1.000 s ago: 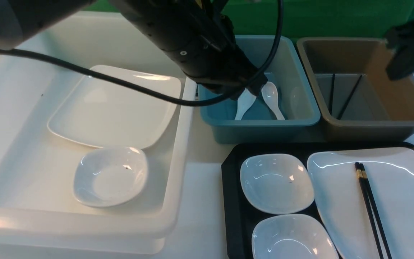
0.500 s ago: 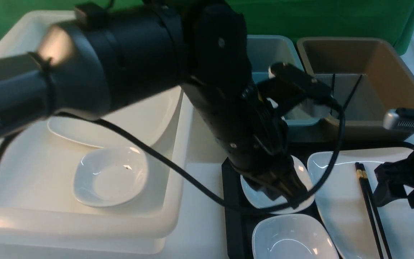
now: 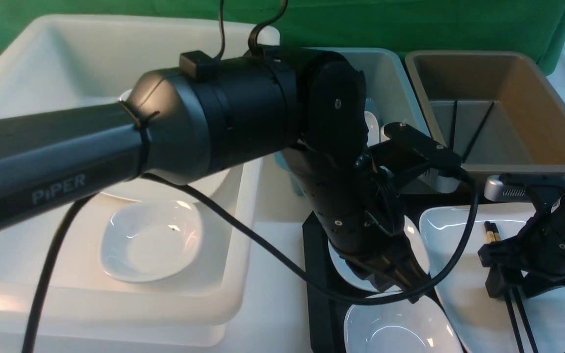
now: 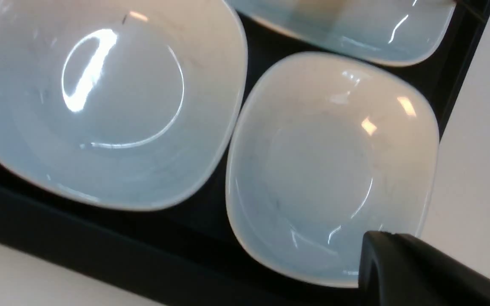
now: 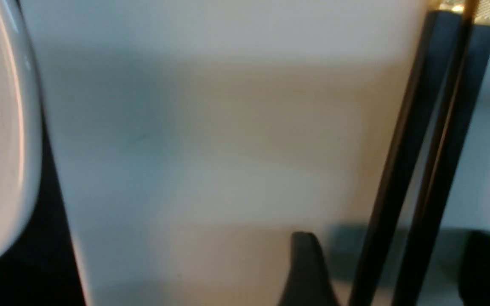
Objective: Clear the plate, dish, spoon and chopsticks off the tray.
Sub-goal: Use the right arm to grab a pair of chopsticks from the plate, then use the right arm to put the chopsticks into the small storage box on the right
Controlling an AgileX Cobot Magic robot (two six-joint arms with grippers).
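The black tray (image 3: 314,274) holds a white plate (image 3: 459,235) and two small white dishes (image 3: 395,328) (image 3: 419,240). Black chopsticks (image 3: 491,233) with gold bands lie on the plate. My right gripper (image 3: 520,289) is low over them and open, and the chopsticks (image 5: 419,170) run between its fingertips (image 5: 306,267). My left gripper (image 3: 407,287) hangs shut and empty just above the dishes (image 4: 330,170) (image 4: 100,106), its tip (image 4: 381,244) over one dish's rim. A white spoon (image 3: 372,125) lies in the teal tub, mostly hidden by my left arm.
A big white tub (image 3: 243,206) on the left holds a plate and a small dish (image 3: 150,240). Behind the tray stand the teal tub (image 3: 390,73) and a brown tub (image 3: 532,88) with two black sticks (image 3: 476,132) inside. My left arm crosses the middle.
My left arm swung from the teal tub down to the tray's dishes. My right gripper came down from beside the brown tub onto the chopsticks and opened.
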